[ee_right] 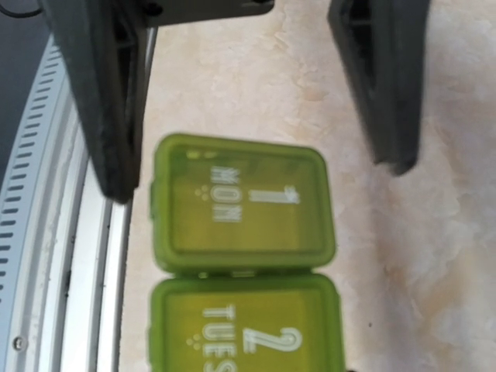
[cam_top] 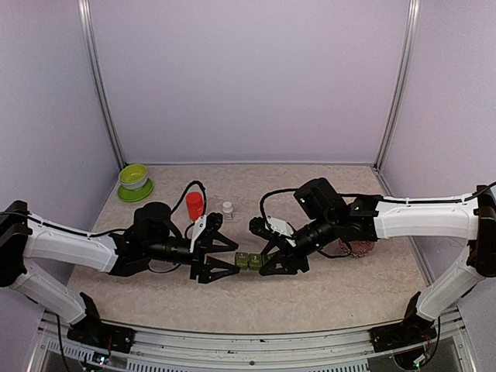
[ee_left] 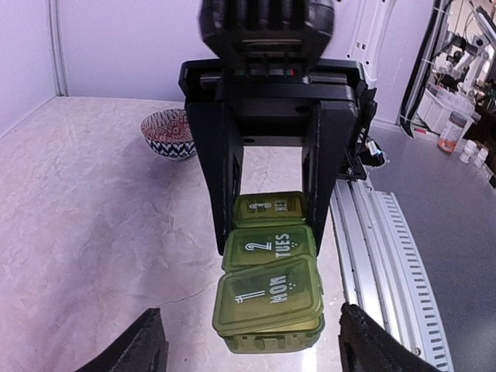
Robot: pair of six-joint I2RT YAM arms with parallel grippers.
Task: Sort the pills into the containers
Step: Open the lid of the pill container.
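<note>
Top view, hold: right tool [cam_top: 271,260] was closed on the end of the containers [cam_top: 249,261] farthest from the left tool [cam_top: 235,259], holding the row up above the tabletop [cam_top: 325,302].
Left wrist view, left tool: open, touching nothing; MON box [ee_left: 271,298] lay directly between its fingers.
Right wrist view, containers: MON lid slightly ajar, the others shut, MON box between the left tool's fingers [ee_right: 116,116], probably for opening.

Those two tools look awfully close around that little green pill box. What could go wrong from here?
1. The left tool and right tool face each other tip to tip over the containers; they could bump.
2. The right tool seems to pinch only the other end, so prying at the slightly open MON lid might tilt or twist the row.
</note>
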